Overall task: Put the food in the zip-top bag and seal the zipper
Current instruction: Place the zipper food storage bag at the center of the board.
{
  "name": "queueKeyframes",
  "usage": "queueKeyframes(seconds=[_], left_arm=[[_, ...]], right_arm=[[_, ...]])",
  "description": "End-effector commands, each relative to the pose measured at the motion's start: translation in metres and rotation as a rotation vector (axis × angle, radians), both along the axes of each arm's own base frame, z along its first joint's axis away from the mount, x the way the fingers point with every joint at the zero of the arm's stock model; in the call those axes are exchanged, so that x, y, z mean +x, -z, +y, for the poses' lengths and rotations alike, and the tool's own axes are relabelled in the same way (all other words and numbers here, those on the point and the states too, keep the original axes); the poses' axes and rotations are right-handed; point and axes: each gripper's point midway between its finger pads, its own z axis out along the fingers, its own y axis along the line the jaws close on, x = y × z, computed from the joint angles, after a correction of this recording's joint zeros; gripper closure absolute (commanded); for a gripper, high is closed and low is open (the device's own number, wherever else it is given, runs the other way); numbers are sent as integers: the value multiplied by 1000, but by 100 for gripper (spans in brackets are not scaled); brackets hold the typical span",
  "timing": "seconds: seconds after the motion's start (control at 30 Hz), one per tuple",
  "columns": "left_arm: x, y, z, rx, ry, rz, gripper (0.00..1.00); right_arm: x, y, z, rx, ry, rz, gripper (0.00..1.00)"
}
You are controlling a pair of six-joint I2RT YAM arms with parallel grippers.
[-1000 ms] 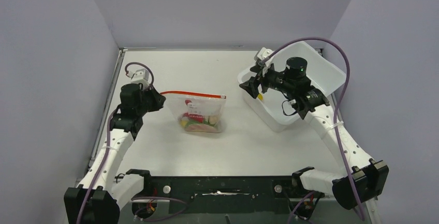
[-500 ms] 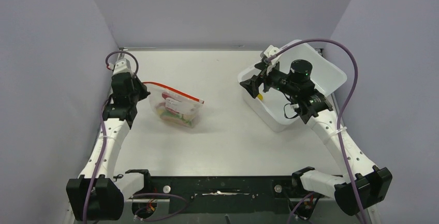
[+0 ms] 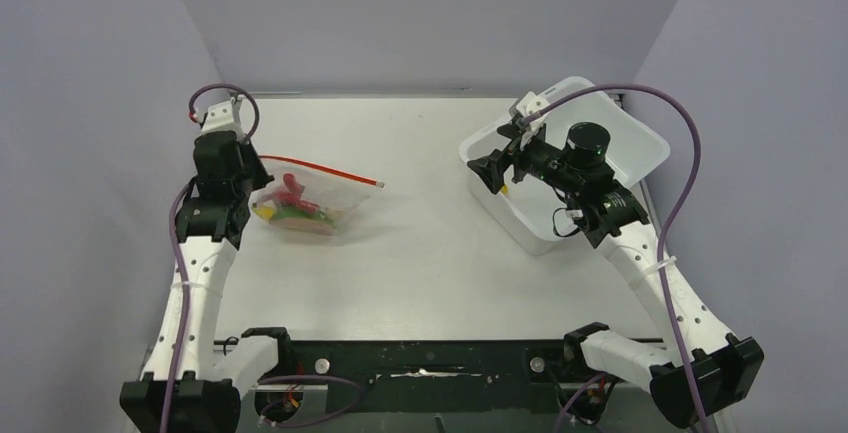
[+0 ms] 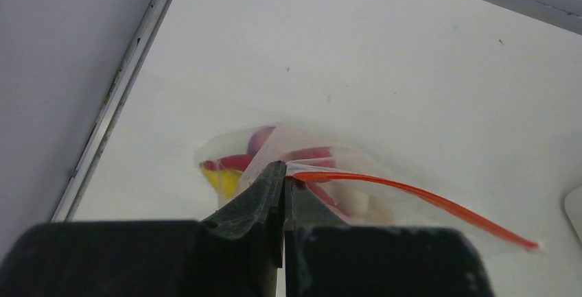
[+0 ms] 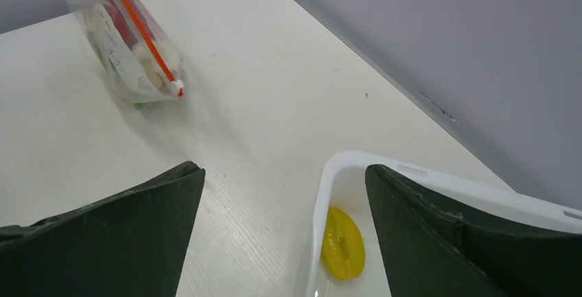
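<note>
The zip-top bag (image 3: pixel 312 203) hangs above the table's left, clear and crinkly, with red, yellow and green food (image 3: pixel 290 208) inside. Its orange-red zipper (image 3: pixel 325 171) runs along the mouth, slanting to the right. My left gripper (image 3: pixel 256 181) is shut on the bag's left corner at the end of the zipper (image 4: pixel 412 191), and the bag (image 4: pixel 322 167) hangs past the closed fingertips. My right gripper (image 3: pixel 492 168) stands open over the near-left corner of a white bin, nothing between its fingers. A yellow food piece (image 5: pixel 343 242) lies inside that corner.
The white bin (image 3: pixel 640 135) stands at the right back of the table, its rim (image 5: pixel 329 173) below my right fingers. The table's left rail (image 4: pixel 117 91) and the left wall are close to the bag. Bare table lies between bag and bin.
The left arm has carried the bag left toward the wall, and the bag now hangs slanted. The right gripper has opened wider above the bin's corner.
</note>
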Motion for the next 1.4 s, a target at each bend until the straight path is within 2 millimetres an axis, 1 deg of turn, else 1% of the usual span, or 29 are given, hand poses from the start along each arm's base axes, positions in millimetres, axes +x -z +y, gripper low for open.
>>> queueKeyframes(seconds=[0.0,0.1,0.17,0.23,0.3,0.4,0.5,0.57,0.6,0.67,0.73,0.77,0.8,0.87,0.97,1.0,1.07,1.17,1.23,1.37], left_arm=[[-47,-64,-19,35,146,-115,100],[-72,-65,-36,-11,232,-77,100],[-85,-67,-43,-34,269,-68,100],[-92,-73,-54,-53,324,-100,100],[-96,-75,-62,-77,364,-111,100],[-104,-64,-77,-174,402,-52,100],[-110,-63,-92,-278,430,-68,100],[-108,-68,-99,-328,448,-108,100],[-106,-67,-102,-352,452,-111,100],[-97,-55,-102,-380,427,-89,100],[-85,-37,-93,-357,378,-62,100],[-79,-26,-84,-329,335,-40,100],[-74,-12,-72,-298,271,-3,100],[-68,8,-51,-223,173,55,100],[-62,26,-21,-116,56,100,100],[-60,29,-15,-97,35,109,100],[-56,36,-9,-82,23,123,100],[-53,39,-7,-88,23,128,100],[-54,39,-4,-82,9,123,100],[-62,31,20,-2,-90,106,100]], right_arm=[[-5,-17,-8,2,20,-91,9],[-5,-13,-3,-5,-8,-80,10],[-6,-9,9,21,-62,-29,13],[-12,-7,30,56,-155,31,18],[-19,-2,55,60,-227,65,22],[-34,9,92,40,-329,66,23],[-44,22,126,64,-417,82,24],[-41,32,142,94,-435,116,24],[-37,34,149,117,-442,135,24],[-27,42,159,134,-432,188,28],[-23,48,167,135,-438,226,29],[-22,51,169,126,-445,233,30],[-19,53,170,115,-441,235,30],[-18,57,169,102,-438,233,28],[-18,63,170,88,-445,231,27],[-16,67,171,85,-444,242,28],[-10,74,176,92,-429,275,29],[5,83,188,158,-368,384,38],[15,94,202,203,-346,466,43],[24,113,236,242,-355,598,46]])
